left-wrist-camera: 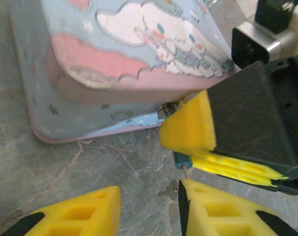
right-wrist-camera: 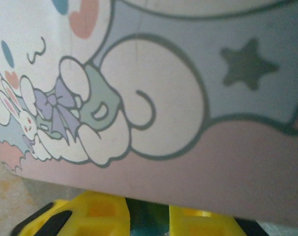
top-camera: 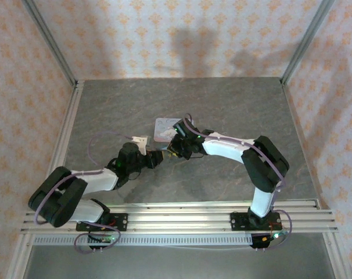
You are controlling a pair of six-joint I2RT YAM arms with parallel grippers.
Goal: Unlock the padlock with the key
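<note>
Just above the worktop (top-camera: 222,104) beside the tin (left-wrist-camera: 114,59), the right tool (right-wrist-camera: 148,219) grips the padlock (left-wrist-camera: 180,160). The left tool (left-wrist-camera: 148,211) stands open around the key (left-wrist-camera: 169,190), which seems seated in the padlock. The shackle is hidden, so turning probably remains.

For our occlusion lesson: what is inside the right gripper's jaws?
Clamped in the right gripper, a sliver of teal padlock shows, with the key poking out beside it. Yellow fingers cover the rest of the padlock.
</note>
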